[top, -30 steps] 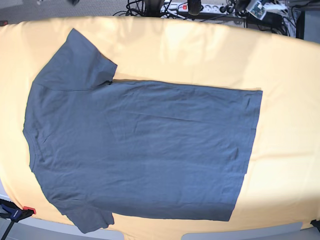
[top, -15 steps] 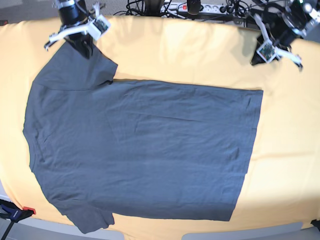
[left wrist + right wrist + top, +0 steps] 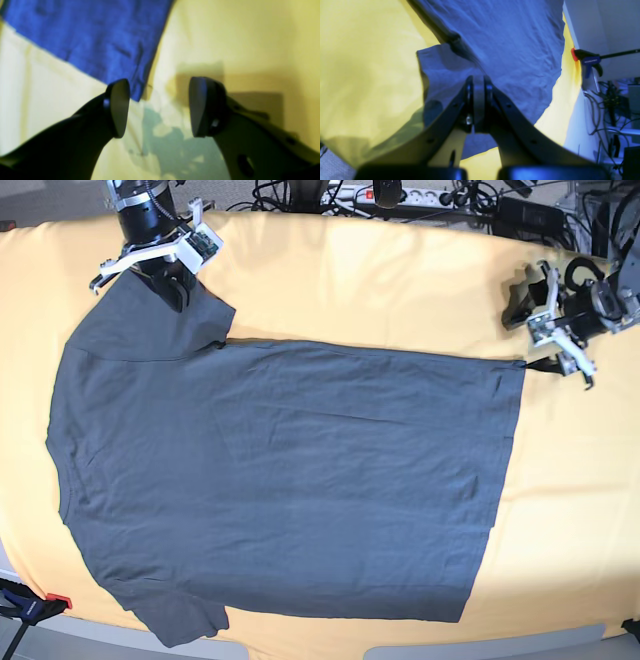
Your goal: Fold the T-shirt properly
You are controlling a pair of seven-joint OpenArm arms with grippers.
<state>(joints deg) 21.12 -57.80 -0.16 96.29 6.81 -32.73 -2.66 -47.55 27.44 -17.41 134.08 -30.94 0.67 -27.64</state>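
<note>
The dark slate blue-grey T-shirt [image 3: 280, 480] lies spread flat on the orange-yellow cloth [image 3: 400, 280], collar to the left, hem to the right. My left gripper [image 3: 527, 335] is open at the hem's far corner. In the left wrist view [image 3: 160, 107] that corner of the T-shirt [image 3: 95, 37] ends just beside the left fingertip [image 3: 120, 107]. My right gripper [image 3: 178, 292] is over the far sleeve. In the right wrist view [image 3: 477, 82] its fingers are pressed together above the sleeve [image 3: 440, 72]. No cloth shows pinched between them.
A blue and red clamp [image 3: 587, 60] grips the table edge at the near left, also in the base view [image 3: 35, 605]. Cables and a power strip [image 3: 400, 195] lie behind the table's far edge.
Both arms have come into view. My left gripper has dropped from the far right edge to the hem's far corner. My right gripper has settled over the far sleeve. The T-shirt has not moved.
</note>
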